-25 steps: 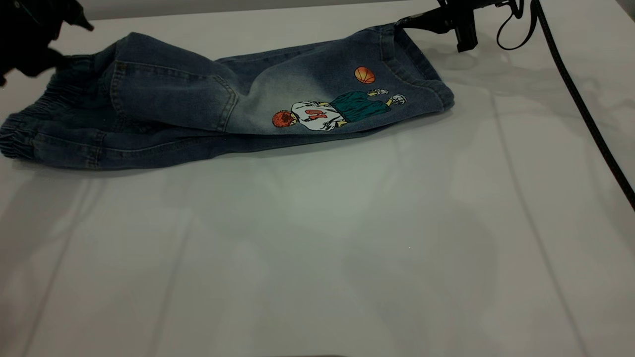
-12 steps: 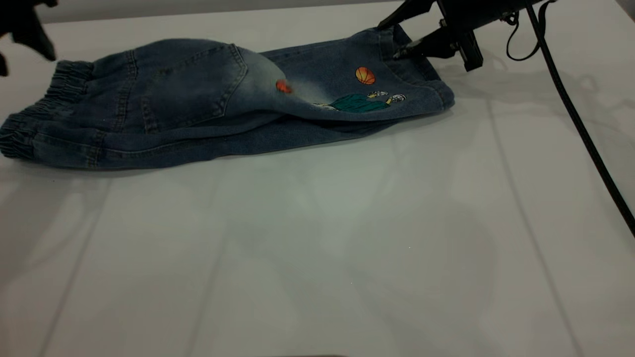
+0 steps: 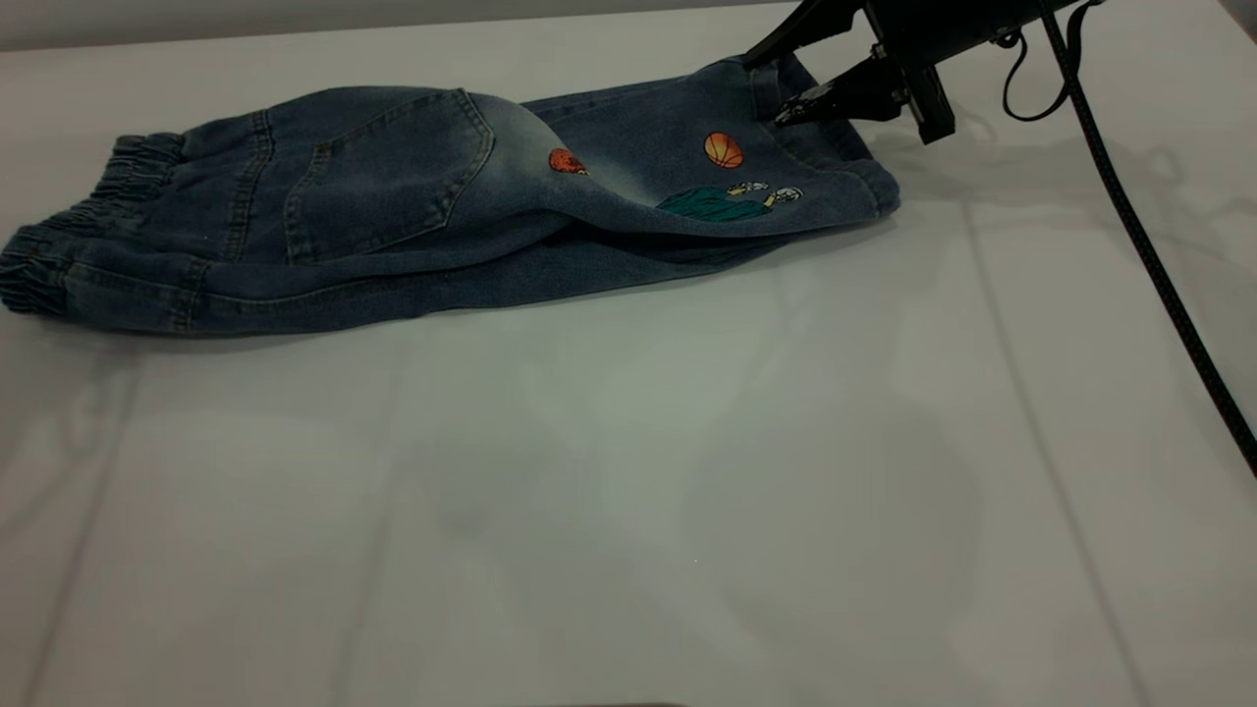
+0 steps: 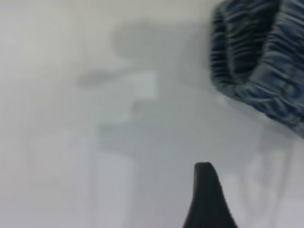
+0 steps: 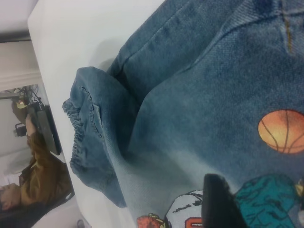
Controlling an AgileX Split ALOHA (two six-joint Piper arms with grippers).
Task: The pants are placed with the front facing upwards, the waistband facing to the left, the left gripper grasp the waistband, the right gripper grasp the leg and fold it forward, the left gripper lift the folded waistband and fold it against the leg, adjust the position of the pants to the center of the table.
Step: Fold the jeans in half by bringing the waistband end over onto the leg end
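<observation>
Basically the pants (image 3: pixel 412 221) lie folded lengthwise at the far side of the white tabletop (image 3: pixel 628 471), waistband (image 3: pixel 59 245) at the left, printed leg (image 3: pixel 727 167) on top, right hand (image 3: pixel 766 88) partly open over its hem holding nothing, left hand (image 4: pixel 205 199) off the fabric, state cannot be told.

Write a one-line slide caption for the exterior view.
Folded denim pants lie on the white table; the open right gripper hovers at the leg hem.
</observation>
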